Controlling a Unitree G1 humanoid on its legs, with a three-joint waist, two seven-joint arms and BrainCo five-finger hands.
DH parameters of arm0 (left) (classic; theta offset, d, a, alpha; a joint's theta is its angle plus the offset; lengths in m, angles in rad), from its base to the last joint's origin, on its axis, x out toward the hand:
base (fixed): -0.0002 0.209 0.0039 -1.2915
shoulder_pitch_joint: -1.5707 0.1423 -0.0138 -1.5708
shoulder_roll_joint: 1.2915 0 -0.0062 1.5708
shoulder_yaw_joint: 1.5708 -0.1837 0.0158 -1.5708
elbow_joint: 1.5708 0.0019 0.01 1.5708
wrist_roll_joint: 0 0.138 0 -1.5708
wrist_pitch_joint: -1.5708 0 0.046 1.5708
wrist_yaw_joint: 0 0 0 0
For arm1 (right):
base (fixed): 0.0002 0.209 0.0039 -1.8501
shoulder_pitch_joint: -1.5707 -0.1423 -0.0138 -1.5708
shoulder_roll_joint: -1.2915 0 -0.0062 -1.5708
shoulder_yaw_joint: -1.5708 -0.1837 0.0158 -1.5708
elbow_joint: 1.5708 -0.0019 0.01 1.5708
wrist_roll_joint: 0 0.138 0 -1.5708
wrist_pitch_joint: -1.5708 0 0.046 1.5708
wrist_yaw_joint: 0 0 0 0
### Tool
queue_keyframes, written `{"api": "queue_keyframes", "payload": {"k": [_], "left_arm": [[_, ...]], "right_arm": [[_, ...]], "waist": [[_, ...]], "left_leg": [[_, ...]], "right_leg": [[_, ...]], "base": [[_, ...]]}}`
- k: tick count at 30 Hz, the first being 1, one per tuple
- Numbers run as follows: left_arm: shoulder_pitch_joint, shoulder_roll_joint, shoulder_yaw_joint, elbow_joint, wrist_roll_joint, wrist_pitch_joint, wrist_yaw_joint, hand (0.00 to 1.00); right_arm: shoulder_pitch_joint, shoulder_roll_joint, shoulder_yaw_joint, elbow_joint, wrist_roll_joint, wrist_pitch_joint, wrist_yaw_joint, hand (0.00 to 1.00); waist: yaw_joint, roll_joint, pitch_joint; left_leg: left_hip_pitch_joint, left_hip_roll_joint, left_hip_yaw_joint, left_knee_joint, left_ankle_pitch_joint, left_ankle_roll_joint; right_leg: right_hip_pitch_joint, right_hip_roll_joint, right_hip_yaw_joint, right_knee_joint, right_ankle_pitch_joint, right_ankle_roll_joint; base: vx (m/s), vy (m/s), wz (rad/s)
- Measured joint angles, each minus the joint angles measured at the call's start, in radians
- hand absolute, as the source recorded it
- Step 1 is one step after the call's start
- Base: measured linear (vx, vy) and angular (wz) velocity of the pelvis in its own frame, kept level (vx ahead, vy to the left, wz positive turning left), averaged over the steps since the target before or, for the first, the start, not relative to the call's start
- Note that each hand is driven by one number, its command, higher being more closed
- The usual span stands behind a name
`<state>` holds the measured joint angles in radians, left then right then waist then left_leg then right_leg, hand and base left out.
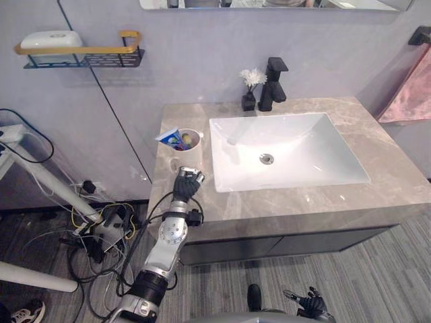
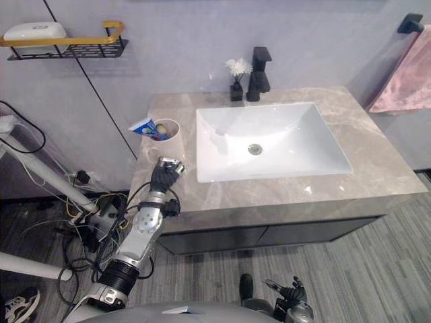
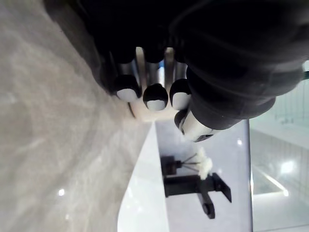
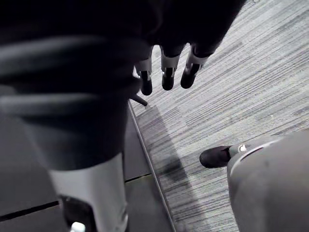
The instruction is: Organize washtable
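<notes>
The round white cup holding a blue-and-white toothpaste tube is standing just beyond the left hand, apart from it. That hand is resting on the grey marbled countertop, fingers curled, gripping nothing. The right hand is hanging slack-fingered above the grey striped floor.

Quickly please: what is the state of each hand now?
Left hand: shut, fingers curled, holding nothing.
Right hand: open, fingers relaxed, holding nothing.

The silver-grey left arm carries a round joint. Its left hand wears a dark ribbed cover, with silver fingers dark-tipped — the right hand matches.
</notes>
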<state>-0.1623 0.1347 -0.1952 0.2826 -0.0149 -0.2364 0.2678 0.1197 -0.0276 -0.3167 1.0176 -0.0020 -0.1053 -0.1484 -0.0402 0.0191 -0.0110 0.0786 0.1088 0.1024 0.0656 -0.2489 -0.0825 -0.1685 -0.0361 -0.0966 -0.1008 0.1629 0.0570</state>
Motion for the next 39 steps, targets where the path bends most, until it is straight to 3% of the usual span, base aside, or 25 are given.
{"api": "queue_keyframes", "payload": {"k": [9,17,27,39], "left_arm": [[-0.011,-0.017,0.031,0.005,-0.004,0.01,0.002,1.0],[0.051,-0.023,0.026,-0.117,-0.098,0.017,-0.044,1.0],[0.134,-0.009,-0.052,-0.244,-0.177,0.007,-0.141,1.0],[0.13,0.021,-0.098,-0.243,-0.197,0.018,-0.151,1.0]], "right_arm": [[0.001,0.0,0.0,-0.005,0.0,0.002,0.014,0.0],[0.01,0.001,0.001,-0.036,0.0,0.001,0.018,0.0],[0.011,0.002,0.002,-0.035,0.002,-0.002,0.018,0.0],[0.011,0.002,0.011,-0.035,0.004,-0.002,0.014,0.0]], "waist": [[0.002,-0.005,0.005],[0.004,0.004,0.02],[-0.003,0.006,0.02],[-0.004,0.005,0.02]], "left_leg": [[-0.003,0.0,0.003,0.0,-0.001,0.003],[-0.003,0.002,-0.003,-0.001,0.001,0.003],[0.005,-0.001,-0.031,-0.001,0.003,0.006],[0.012,-0.003,-0.032,0.001,0.003,0.006]], "right_leg": [[-0.005,0.001,0.0,0.0,0.001,0.0],[-0.004,0.003,-0.002,0.0,0.001,-0.001],[0.016,-0.002,-0.028,0.0,-0.01,0.003],[0.025,-0.003,-0.029,0.0,-0.015,0.003]], "base": [[-0.01,-0.003,-0.02],[0.02,0.008,0.0],[0.07,0.034,0.08],[0.01,0.006,0.0]]}}
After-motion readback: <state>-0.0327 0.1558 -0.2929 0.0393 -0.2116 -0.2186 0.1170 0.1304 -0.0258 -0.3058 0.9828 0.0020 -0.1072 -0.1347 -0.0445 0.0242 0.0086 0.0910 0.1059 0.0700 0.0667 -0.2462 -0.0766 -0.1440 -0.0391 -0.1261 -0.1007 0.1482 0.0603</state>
